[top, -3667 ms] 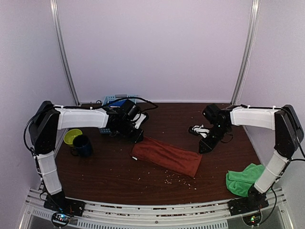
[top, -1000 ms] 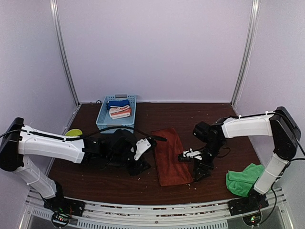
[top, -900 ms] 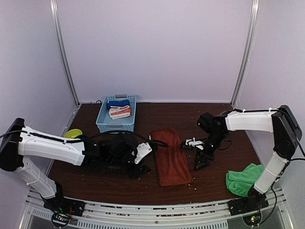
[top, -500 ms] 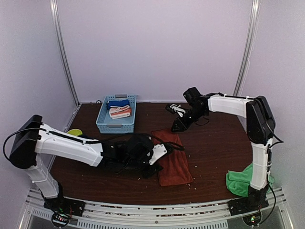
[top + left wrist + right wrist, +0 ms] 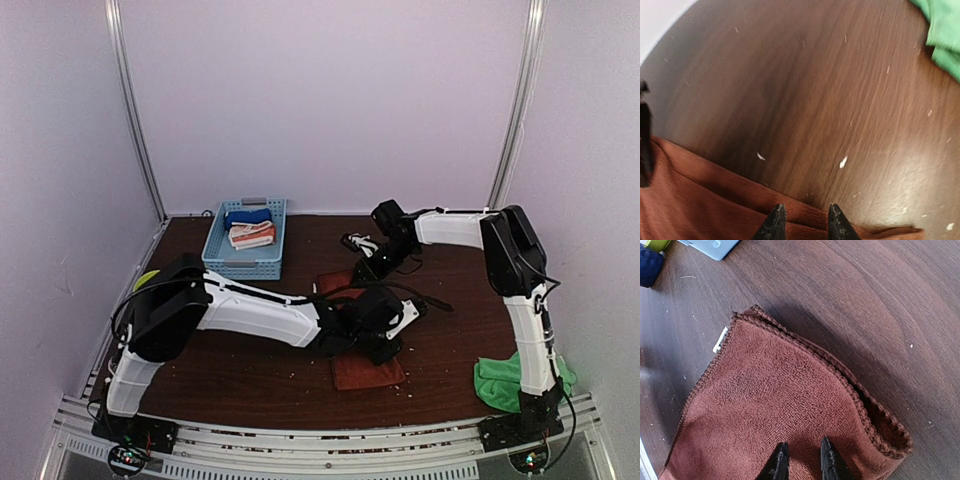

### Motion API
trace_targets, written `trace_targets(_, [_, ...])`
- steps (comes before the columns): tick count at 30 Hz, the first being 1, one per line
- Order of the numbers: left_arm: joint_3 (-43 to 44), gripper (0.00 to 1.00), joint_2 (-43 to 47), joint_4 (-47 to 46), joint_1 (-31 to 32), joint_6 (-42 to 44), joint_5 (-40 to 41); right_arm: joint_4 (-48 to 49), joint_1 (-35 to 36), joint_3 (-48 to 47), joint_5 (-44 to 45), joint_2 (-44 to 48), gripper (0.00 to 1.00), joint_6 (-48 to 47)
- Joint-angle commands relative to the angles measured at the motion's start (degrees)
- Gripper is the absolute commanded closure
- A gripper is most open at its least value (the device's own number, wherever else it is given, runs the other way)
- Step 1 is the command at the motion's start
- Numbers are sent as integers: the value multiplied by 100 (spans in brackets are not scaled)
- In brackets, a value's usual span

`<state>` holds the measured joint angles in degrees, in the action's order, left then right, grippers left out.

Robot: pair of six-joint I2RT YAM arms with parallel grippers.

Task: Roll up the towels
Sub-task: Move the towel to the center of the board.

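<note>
Cloth this soft and light, the rust towel (image 5: pixel 366 372) lying flat at the desk's (image 5: pixel 230 385) middle, is likely going limp unless pinched along a hemmed edge, where the left tool (image 5: pixel 805 222) and the right tool (image 5: pixel 802 460) are sitting narrowly parted, any grip impossible to tell.
</note>
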<state>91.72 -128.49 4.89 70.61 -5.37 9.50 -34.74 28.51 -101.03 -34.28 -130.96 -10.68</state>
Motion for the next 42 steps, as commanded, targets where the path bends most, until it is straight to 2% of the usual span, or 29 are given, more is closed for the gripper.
trace_targets(1, [17, 69, -354, 118, 19, -77, -188, 156, -41, -84, 89, -96, 75, 48])
trace_targets(8, [37, 70, -612, -470, 238, -170, -671, 339, -147, -268, 303, -205, 74, 249])
trace_targets(16, [430, 68, -578, -456, 313, 1, -526, 77, -154, -627, -133, -334, 72, 180])
trace_targets(22, [-62, 53, 430, -699, 311, 534, 190, -176, -332, -738, -446, 474, 65, 34])
trace_targets(27, [-967, 46, 1545, -479, 328, 1023, -46, -300, -621, -280, -379, 1583, 60, -38])
trace_targets(29, [-1398, 27, 1909, -250, 330, 1084, -125, -377, -726, 212, -405, 2049, 59, -185])
trace_targets(30, [-1611, 25, 2067, -169, 337, 1066, -119, -345, -779, 535, -423, 2298, 59, -225])
trace_targets(33, [-2191, 28, 2381, -20, 368, 1148, -291, 68, -878, 1719, -405, 3048, 58, -276])
trace_targets(38, [-2311, 43, 2242, 257, 485, 1373, -718, 1111, -1079, 3198, -44, 3942, 52, -30])
trace_targets(40, [-2239, 44, 2054, 278, 518, 1448, -778, 1354, -1212, 3451, -123, 3970, 50, 82])
trace_targets(42, [-2120, 45, 1806, 360, 528, 1523, -849, 1188, -1269, 3354, -226, 3832, 51, 29])
